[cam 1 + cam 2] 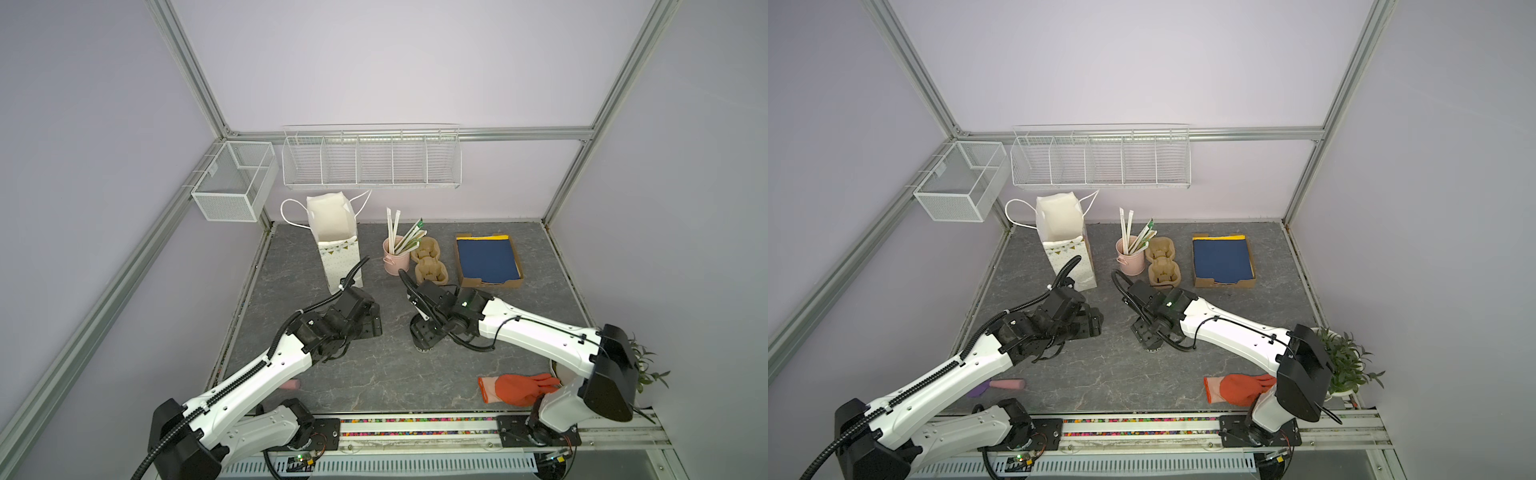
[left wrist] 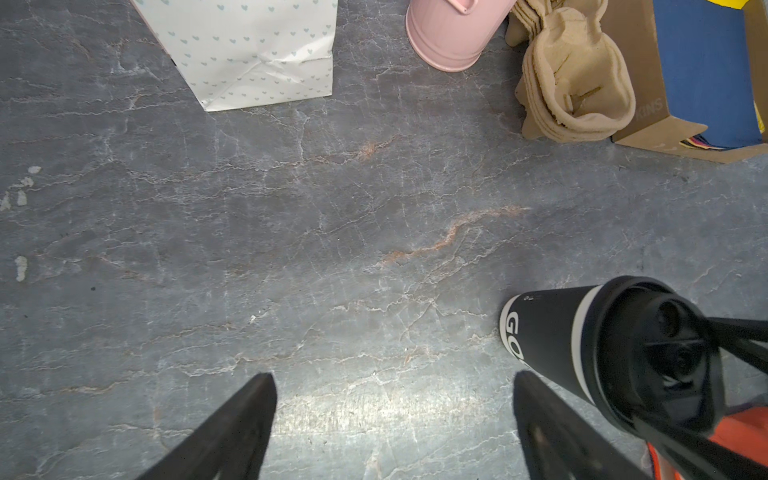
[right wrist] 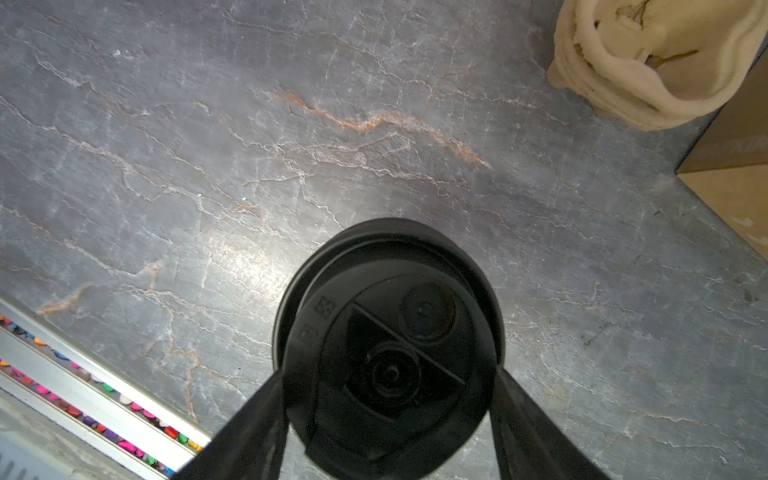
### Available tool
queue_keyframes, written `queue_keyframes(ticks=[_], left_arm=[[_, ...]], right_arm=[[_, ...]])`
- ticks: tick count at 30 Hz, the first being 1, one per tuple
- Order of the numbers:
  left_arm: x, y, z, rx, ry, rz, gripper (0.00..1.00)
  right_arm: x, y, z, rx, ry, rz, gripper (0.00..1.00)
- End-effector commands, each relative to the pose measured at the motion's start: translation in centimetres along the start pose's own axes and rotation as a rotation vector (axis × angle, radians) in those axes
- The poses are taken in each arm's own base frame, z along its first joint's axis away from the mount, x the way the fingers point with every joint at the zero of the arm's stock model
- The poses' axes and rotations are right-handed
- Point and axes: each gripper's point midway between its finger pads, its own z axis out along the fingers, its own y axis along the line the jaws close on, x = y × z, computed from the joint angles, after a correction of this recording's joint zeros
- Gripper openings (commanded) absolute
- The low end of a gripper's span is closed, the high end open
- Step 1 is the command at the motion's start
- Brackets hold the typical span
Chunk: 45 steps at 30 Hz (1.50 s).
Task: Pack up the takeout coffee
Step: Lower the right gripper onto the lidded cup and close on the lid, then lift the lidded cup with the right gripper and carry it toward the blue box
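The coffee cup (image 2: pixel 548 332) stands upright near the middle of the grey table (image 1: pixel 374 382), its black lid (image 3: pixel 388 345) pressed on and white lettering showing on its side. The right gripper (image 3: pixel 390 370) hangs straight above it, with one of its fingers (image 3: pixel 249 415) on each side of the lid, close against the rim. I cannot tell whether they grip the cup or only flank it. In both top views the gripper's body hides most of the cup. The left gripper (image 2: pixel 392 376) is low over bare table just to the cup's left, its jaws spread wide and holding nothing. Behind it, toward the back wall, a white paper bag (image 1: pixel 338 249) stands open. To the bag's right are a pink cup of straws (image 1: pixel 394 259) and, just beside that, a stack of brown cup carriers (image 1: pixel 430 262). Further right lies a cardboard tray (image 1: pixel 488 284) with blue sheets in it. An orange glove (image 1: pixel 515 388) lies near the front right edge, next to a potted plant (image 1: pixel 1345 361).
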Motion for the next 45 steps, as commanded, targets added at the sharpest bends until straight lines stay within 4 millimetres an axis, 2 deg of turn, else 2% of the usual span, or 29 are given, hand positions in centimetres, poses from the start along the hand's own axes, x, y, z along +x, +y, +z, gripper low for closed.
queue_keyframes(ticks=[1, 6, 9, 13, 19, 23, 28, 35, 40, 45], left_arm=[[0.0, 0.3, 0.0, -0.01, -0.005, -0.003, 0.9], [0.0, 0.3, 0.0, -0.008, -0.005, -0.001, 0.9], [-0.2, 0.0, 0.1, 0.002, -0.008, -0.003, 0.9], [-0.6, -0.7, 0.2, 0.02, -0.009, 0.002, 0.9], [-1.3, -1.9, 0.6, 0.046, -0.009, 0.013, 0.9], [-1.5, -2.4, 1.0, 0.051, -0.002, 0.028, 0.9], [-1.7, -2.9, 1.3, 0.057, 0.001, 0.042, 0.9], [-2.2, -3.2, 1.0, 0.066, -0.008, 0.049, 0.9], [-2.1, -3.0, 0.9, 0.066, -0.005, 0.048, 0.9], [-1.8, -2.6, 0.7, 0.061, -0.006, 0.043, 0.9]], right_arm=[[0.1, -1.1, -1.4, 0.026, -0.034, 0.021, 0.72], [0.4, -2.9, -2.1, 0.048, -0.066, 0.072, 0.71], [0.7, -4.9, -2.8, 0.084, -0.086, 0.115, 0.71], [1.5, -8.6, -3.9, 0.145, -0.097, 0.199, 0.7], [3.9, -15.7, -5.7, 0.294, -0.102, 0.366, 0.69], [5.7, -19.6, -6.0, 0.328, -0.101, 0.513, 0.69], [6.7, -23.6, -6.3, 0.424, -0.12, 0.637, 0.68], [6.7, -26.9, -4.8, 0.435, -0.121, 0.765, 0.67], [6.6, -28.2, -3.1, 0.428, -0.098, 0.807, 0.67], [6.3, -28.6, -2.6, 0.419, -0.104, 0.818, 0.68]])
